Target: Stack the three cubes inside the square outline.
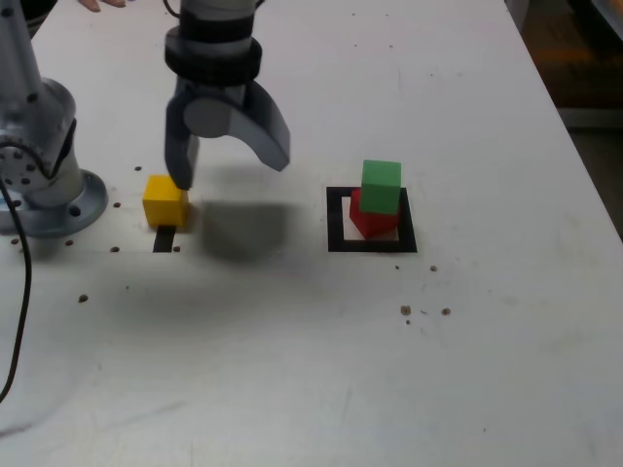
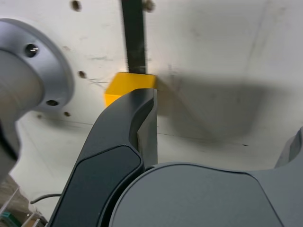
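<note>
The yellow cube (image 1: 164, 201) (image 2: 124, 86) sits on the white table at the exterior view's left, at the end of a short black strip (image 1: 164, 238) (image 2: 132, 33). My gripper (image 1: 231, 167) (image 2: 220, 118) hangs open above the table. One dark finger (image 1: 180, 165) (image 2: 135, 118) is at the yellow cube's edge, and the cube lies outside the jaws, which hold nothing. The green cube (image 1: 381, 187) rests on the red cube (image 1: 368, 222), slightly askew. Both stand inside the square outline (image 1: 338, 233) at the exterior view's right.
The arm's grey round base (image 1: 44, 195) (image 2: 33, 75) stands close to the yellow cube, at the exterior view's far left, with a cable (image 1: 19, 321) trailing from it. Small dark specks (image 1: 406, 310) dot the table. A hand (image 1: 97, 3) shows at the far edge. The table's edge (image 1: 584, 156) runs along the exterior view's right.
</note>
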Tool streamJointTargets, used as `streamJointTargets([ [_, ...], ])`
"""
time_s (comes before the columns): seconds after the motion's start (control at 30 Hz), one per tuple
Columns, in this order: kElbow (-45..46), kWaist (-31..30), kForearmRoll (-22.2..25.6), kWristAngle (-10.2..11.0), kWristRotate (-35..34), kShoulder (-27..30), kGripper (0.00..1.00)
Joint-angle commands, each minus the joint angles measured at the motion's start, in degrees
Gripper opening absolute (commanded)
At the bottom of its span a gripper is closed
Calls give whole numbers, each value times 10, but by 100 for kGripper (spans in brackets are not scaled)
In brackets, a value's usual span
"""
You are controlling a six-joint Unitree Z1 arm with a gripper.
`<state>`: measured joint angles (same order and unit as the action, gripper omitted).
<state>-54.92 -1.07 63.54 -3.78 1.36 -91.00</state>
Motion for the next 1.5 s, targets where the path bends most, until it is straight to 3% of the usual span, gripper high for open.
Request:
streamJointTargets([
  [0.0,6,3,14,13,-7,13,97],
  [0.3,21,5,38,32,-25,35,97],
  [0.57,-55,5,37,61,-9,19,97],
  [0.83,-166,-10,73,63,7,-34,97],
  [0.97,-176,-18,97,59,1,-46,97],
  [1.17,-122,-36,117,31,-32,-40,97],
  [1.47,-103,-127,108,-67,-116,-44,97],
])
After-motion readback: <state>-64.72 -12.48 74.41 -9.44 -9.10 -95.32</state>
